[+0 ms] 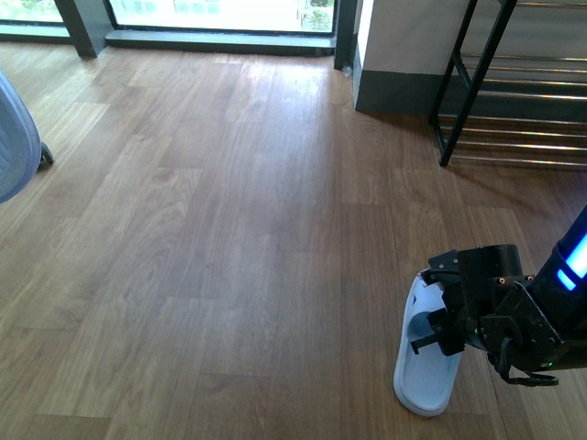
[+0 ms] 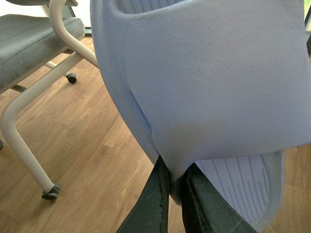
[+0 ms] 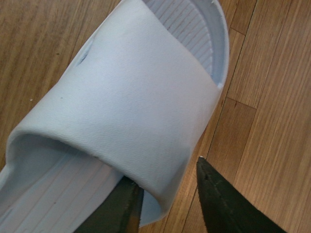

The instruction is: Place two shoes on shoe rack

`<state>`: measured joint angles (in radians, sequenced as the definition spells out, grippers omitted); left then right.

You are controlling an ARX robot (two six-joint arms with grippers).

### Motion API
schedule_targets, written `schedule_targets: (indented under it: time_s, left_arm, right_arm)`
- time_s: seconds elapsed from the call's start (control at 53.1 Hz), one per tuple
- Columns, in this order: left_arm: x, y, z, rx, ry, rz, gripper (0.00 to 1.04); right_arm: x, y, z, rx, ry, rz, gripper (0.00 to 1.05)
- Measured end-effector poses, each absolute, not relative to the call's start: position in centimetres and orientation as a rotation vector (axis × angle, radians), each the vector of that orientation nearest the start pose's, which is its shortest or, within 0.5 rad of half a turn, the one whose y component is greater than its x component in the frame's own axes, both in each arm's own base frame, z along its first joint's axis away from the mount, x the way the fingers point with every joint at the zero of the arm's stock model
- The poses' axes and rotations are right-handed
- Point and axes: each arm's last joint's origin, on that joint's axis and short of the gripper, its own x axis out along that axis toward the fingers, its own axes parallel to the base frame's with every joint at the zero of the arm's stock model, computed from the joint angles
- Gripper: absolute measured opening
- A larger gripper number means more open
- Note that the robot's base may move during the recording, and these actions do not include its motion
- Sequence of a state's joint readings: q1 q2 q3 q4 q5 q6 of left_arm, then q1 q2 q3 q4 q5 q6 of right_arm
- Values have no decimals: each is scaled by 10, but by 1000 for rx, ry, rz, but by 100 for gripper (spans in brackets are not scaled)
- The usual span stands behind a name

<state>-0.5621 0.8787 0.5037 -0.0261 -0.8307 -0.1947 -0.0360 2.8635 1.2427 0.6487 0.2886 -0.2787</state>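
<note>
One pale blue slide (image 2: 209, 82) hangs off the floor, with my left gripper (image 2: 175, 194) shut on the edge of its strap. This slide shows at the far left edge of the front view (image 1: 14, 137). A second pale blue slide (image 1: 426, 371) lies flat on the wood floor at the lower right. My right gripper (image 1: 431, 307) is open over it. In the right wrist view one finger (image 3: 116, 208) sits under the strap of this slide (image 3: 126, 107) and the other finger (image 3: 218, 204) stands outside it. The shoe rack (image 1: 514, 101), a black frame with chrome bars, stands at the far right.
An office chair with a grey seat (image 2: 29, 39) and white legs on castors (image 2: 51, 191) stands close to the held slide. A dark-based wall corner (image 1: 394, 87) sits left of the rack. Windows run along the back wall (image 1: 220, 18).
</note>
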Motion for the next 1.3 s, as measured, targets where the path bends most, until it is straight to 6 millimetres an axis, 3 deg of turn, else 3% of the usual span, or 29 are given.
schedule_targets:
  time_s: [0.169, 0.377, 0.508, 0.603, 0.734, 0.81, 1.073, 1.299]
  left_arm:
    - [165, -79, 239, 66, 281, 293, 3]
    - [165, -79, 239, 66, 281, 293, 3]
    - [165, -79, 239, 66, 281, 293, 3]
    - [165, -79, 239, 66, 281, 293, 3]
    - [165, -79, 239, 66, 281, 293, 3]
    - [165, -79, 239, 66, 281, 293, 3]
    - [165, -79, 239, 66, 281, 293, 3]
    - [165, -79, 239, 66, 281, 293, 3]
  right_arm:
    - [372, -29, -152, -383, 1010, -194, 2]
    - [367, -35, -149, -410, 1001, -184, 2]
    - [361, -41, -132, -471, 950, -129, 2]
    - [359, -44, -93, -554, 860, -63, 2]
    - [355, -48, -18, -591, 724, -14, 2]
    - [349, -49, 9, -600, 677, -4, 2]
    - [281, -53, 138, -529, 472, 39, 2]
    - [231, -51, 193, -461, 318, 40, 2]
